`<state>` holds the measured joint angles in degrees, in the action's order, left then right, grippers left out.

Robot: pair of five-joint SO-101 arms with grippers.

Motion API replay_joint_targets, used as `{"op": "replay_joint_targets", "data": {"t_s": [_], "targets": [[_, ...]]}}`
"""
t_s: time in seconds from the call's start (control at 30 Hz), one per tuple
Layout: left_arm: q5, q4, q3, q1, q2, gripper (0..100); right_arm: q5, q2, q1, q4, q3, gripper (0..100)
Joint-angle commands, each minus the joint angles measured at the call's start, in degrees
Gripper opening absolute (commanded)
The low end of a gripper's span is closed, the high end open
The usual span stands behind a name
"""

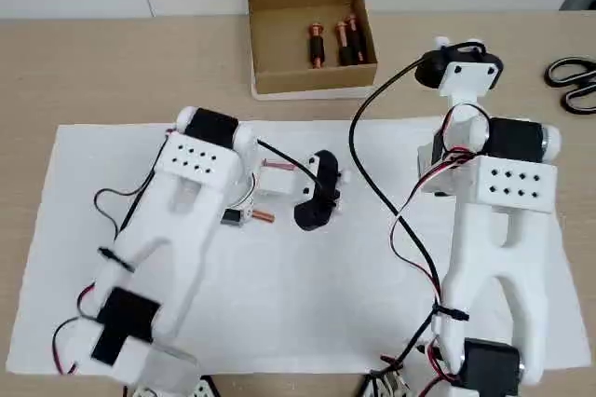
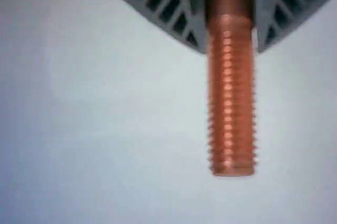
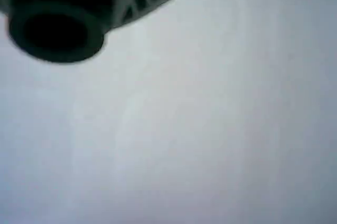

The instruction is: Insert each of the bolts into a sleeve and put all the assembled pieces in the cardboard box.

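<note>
Fingers [image 2: 158, 3] of the left gripper [image 2: 230, 34] are pressed together on a copper bolt [image 2: 231, 103]. They pinch it near one end, so the threaded shank juts out past the tips over the white sheet [image 2: 79, 129]. From above, this gripper [image 1: 244, 216] holds the bolt [image 1: 264, 217] well short of the cardboard box [image 1: 265, 43], on the arms' side of it and a little toward the left arm's side. The shank lies roughly level and points toward the right arm [image 1: 503, 183].

The right gripper [image 3: 113, 8] is clamped on a black sleeve [image 3: 55, 33], whose open round end faces the wrist camera above the sheet. In the high view the right arm stands nearer to the box than the left gripper does, off the box's right-hand corner, and its own body covers the sleeve there.

Inside the box lie three assembled pieces [image 1: 335, 43], each a copper bolt through a black sleeve. They lie side by side toward the box wall nearest the right arm. The box rests on the wooden table [image 1: 93, 71], with its near wall a little beyond the far edge of the sheet. A pair of scissors [image 1: 573, 80] lies on the table well apart from the box, beyond its right side.
</note>
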<state>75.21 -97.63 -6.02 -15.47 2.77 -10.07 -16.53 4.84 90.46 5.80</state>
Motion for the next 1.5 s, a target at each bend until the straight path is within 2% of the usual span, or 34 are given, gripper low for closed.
{"op": "replay_joint_targets", "data": {"t_s": [0.0,0.43,0.77,0.87,1.17,1.37,1.47], "targets": [[8.09,0.53,1.8,0.44,4.04,0,0.7,-2.77,-0.13,0.31,-0.26,0.4],[8.18,0.97,9.36,5.1,14.95,5,0.7,-2.77,-5.58,0.31,-0.26,0.4],[7.82,5.27,10.51,4.66,21.54,5,0.7,-2.77,-5.93,0.31,-0.18,0.4],[7.65,5.36,10.51,4.75,21.63,9,0.7,-2.77,-5.93,0.31,0.0,0.4],[1.85,4.84,15.43,5.1,21.36,10,0.7,-2.77,-5.93,1.01,-0.18,0.4],[-7.12,-2.73,24.22,4.92,21.27,10,0.7,-2.77,-5.85,1.01,-0.26,0.4],[-13.45,-2.64,26.15,5.19,21.19,10,0.62,-2.77,-5.85,1.01,-0.26,0.4]]}}
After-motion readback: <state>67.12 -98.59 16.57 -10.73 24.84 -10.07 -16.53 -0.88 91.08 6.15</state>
